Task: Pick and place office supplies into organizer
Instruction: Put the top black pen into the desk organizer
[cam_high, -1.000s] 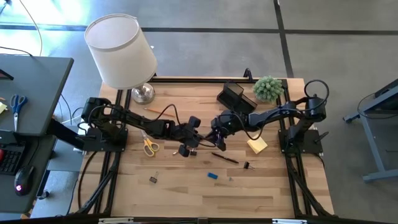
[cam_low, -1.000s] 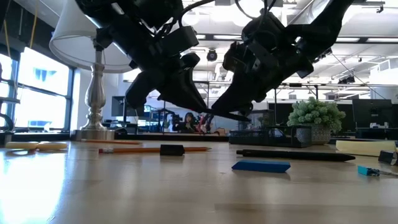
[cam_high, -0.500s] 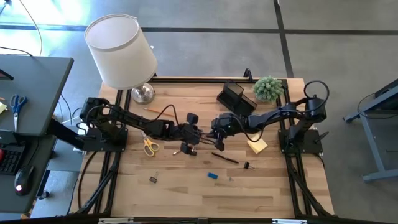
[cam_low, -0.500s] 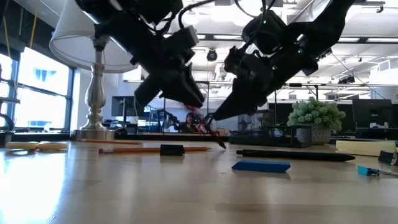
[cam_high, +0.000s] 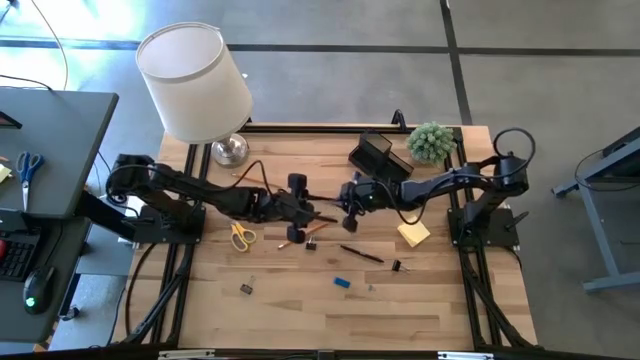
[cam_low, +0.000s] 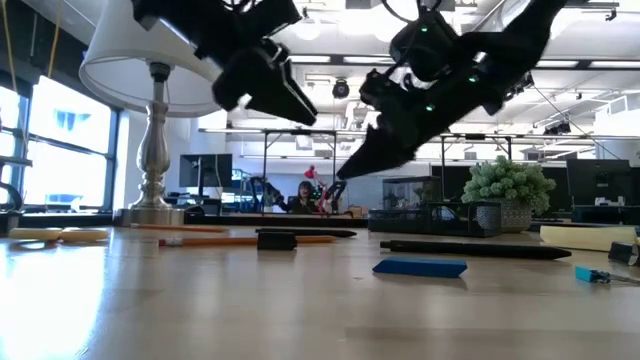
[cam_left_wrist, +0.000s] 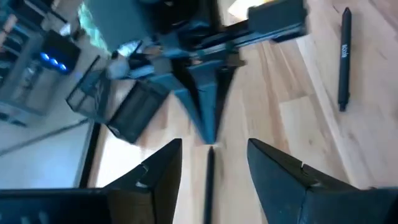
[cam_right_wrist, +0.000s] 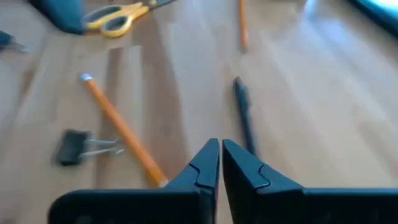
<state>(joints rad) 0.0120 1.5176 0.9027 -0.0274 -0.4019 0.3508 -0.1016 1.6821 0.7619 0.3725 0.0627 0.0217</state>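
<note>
The left gripper stood released above a dark pen on the table. The right gripper, at its three o'clock, was clenched, seemingly on nothing.

Left wrist view blurred: organizer only a dark smear, dark pen below the right hand cut by the bottom edge; high view: clips small but visible, arms hide the counter middle.
</note>
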